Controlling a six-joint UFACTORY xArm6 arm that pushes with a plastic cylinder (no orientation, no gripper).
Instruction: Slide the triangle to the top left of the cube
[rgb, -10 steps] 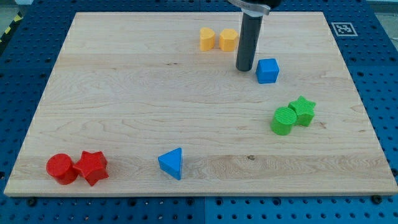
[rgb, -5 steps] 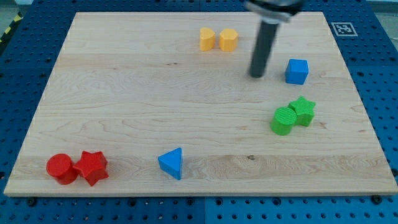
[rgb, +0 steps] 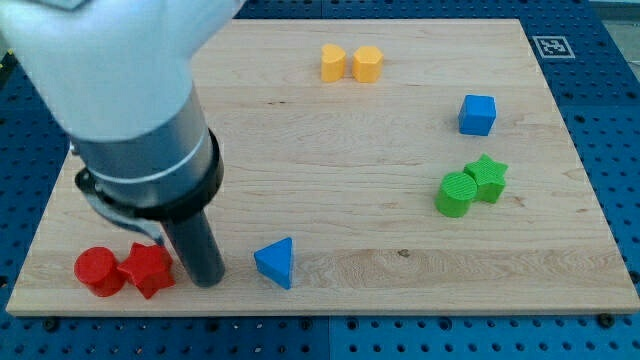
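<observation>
The blue triangle (rgb: 275, 262) lies near the view's bottom, a little left of centre. The blue cube (rgb: 477, 114) sits far off at the upper right of the board. My tip (rgb: 207, 279) rests on the board just left of the triangle, with a small gap, and just right of the red star (rgb: 147, 269). The arm's thick body fills the view's upper left and hides that part of the board.
A red cylinder (rgb: 97, 270) touches the red star at the bottom left. Two yellow blocks (rgb: 350, 63) sit at the top centre. A green cylinder (rgb: 456, 194) and green star (rgb: 488, 176) sit below the cube. The wooden board's edge (rgb: 320, 314) runs along the bottom.
The cube was pushed right in the earlier frames and now rests. My tip has swung from beside the cube down to the bottom left, next to the triangle.
</observation>
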